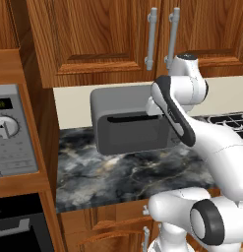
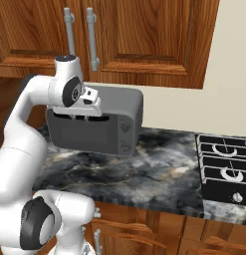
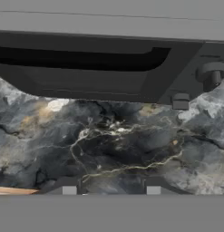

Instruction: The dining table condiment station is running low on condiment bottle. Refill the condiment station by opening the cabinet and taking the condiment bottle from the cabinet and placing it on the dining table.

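Your arm (image 1: 211, 142) is glossy white, built from rounded, tube-like segments with dark grey joint discs and a dark band along one link. A white cylindrical cap tops the wrist (image 2: 69, 87), with a boxy white hand below. Your fingertips (image 3: 68, 188) are small, light grey and square-tipped.

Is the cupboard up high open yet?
No, both wooden doors of the cabinet sit flat and shut, with their silver handles side by side.
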### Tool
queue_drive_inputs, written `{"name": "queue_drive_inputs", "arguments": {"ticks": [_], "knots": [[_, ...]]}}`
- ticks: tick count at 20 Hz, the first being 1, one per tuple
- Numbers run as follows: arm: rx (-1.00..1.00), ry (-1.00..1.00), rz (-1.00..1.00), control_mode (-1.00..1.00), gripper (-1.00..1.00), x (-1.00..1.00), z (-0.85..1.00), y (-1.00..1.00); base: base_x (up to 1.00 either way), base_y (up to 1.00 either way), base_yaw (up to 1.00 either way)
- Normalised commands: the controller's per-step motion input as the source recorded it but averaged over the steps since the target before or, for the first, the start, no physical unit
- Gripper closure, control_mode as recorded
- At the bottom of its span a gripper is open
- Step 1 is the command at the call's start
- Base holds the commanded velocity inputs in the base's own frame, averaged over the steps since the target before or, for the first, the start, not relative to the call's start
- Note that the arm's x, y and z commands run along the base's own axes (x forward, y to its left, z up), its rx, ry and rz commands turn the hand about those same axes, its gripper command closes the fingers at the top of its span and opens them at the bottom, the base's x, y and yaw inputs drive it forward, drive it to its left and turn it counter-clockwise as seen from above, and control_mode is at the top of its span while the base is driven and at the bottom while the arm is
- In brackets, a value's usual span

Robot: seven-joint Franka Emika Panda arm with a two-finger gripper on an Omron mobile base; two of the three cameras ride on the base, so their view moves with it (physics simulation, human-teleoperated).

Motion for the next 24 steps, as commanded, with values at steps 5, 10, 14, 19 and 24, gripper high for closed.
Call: {"name": "queue_drive_inputs", "arguments": {"ticks": [5, 10, 14, 19, 24], "knots": [[0.0, -0.13, 0.0, -1.0, -1.0, -0.01, 0.14, 0.0, 0.0, 0.0, 0.0], [0.0, -0.38, 0.0, -1.0, -1.0, -0.12, 0.54, 0.0, 0.0, 0.0, 0.0], [0.0, -0.36, 0.0, -1.0, -1.0, -0.17, 0.75, 0.0, 0.0, 0.0, 0.0], [-0.02, -0.26, -0.01, -1.0, -1.0, -0.11, 0.85, 0.0, 0.0, 0.0, 0.0], [0.0, -0.18, -0.03, -1.0, -1.0, 0.0, 0.82, -0.01, 0.0, 0.0, 0.0]]}}
